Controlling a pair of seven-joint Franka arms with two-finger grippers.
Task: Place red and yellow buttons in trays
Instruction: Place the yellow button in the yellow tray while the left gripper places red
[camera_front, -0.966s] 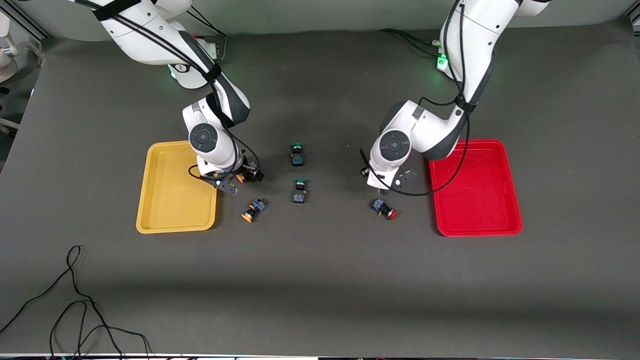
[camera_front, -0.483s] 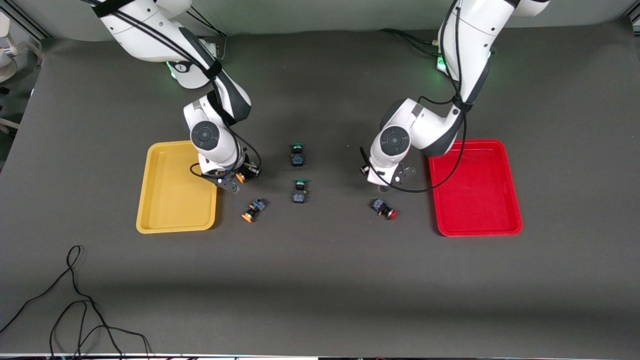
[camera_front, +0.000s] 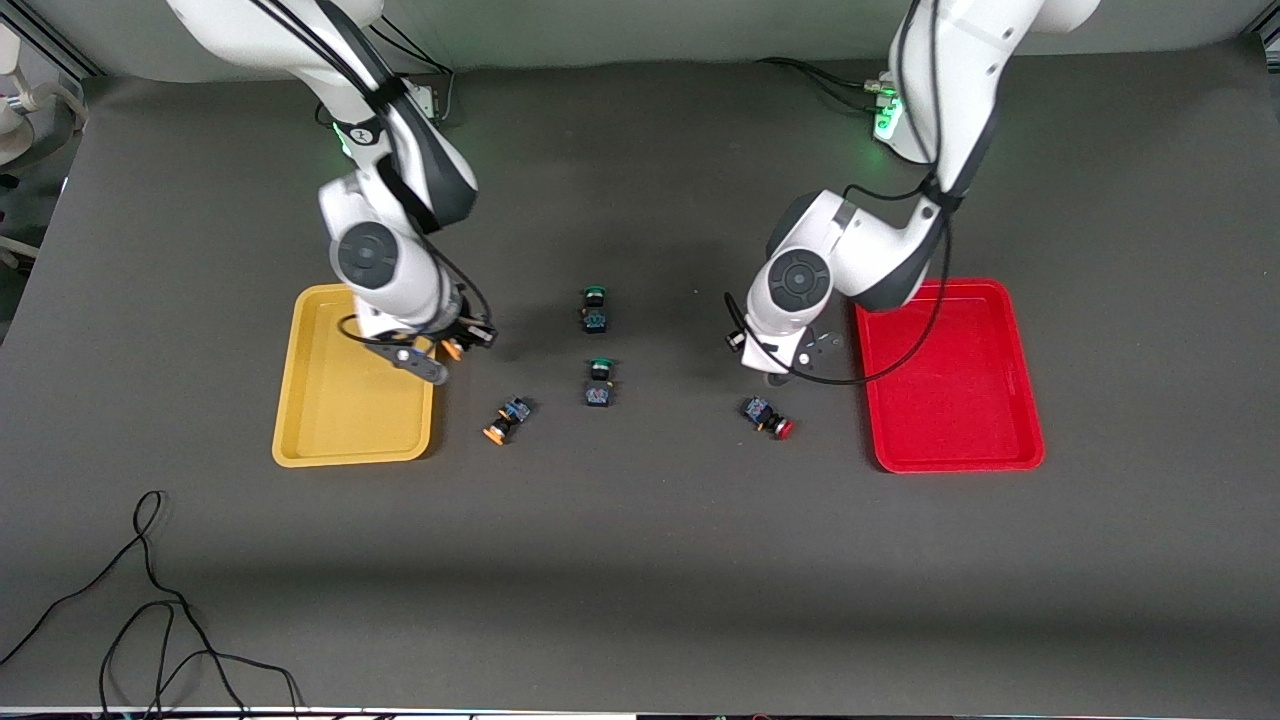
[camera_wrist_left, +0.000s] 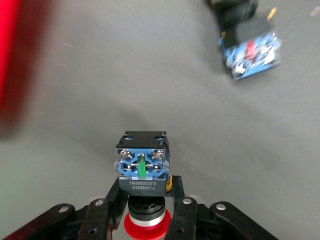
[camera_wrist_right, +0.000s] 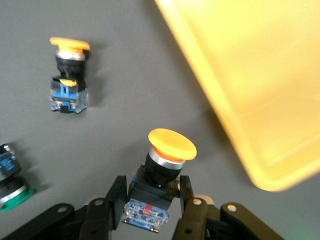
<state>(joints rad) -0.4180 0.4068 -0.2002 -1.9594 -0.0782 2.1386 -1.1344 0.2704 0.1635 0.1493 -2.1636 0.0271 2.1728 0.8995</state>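
Our right hand (camera_wrist_right: 150, 200) is closed narrow on a yellow button (camera_wrist_right: 165, 160). Its fingers pinch the black collar and blue block, and the cap stands clear above them. In the front view this hand (camera_front: 440, 350) hangs mid-frame, over the rim of the yellow tray (camera_front: 340, 420) on the side toward the counter's middle.

Our left hand (camera_wrist_left: 142, 200) is clamped on a red button (camera_wrist_left: 141, 167) in the same way, by the neck just behind the cap, with the terminal block pointing away. It (camera_front: 790, 360) hovers over the counter (camera_front: 640, 560) just beside the red tray (camera_front: 960, 410). In the front view the wrist probably hides that button.

We judge these switches to be light, rigid and hard-shelled. The squared body offers flat faces that should hold well. The domed cap is smooth and would likely slip or roll, so the body is the place to take hold. A short drop into a tray should not hurt them.

A second yellow button (camera_front: 505, 418) lies on its side near the yellow tray, lower in the frame than the right hand. A second red button (camera_front: 768, 417) lies below the left hand. Two green buttons (camera_front: 595, 308) sit mid-frame between the arms, apart from both trays, which hold nothing yet.
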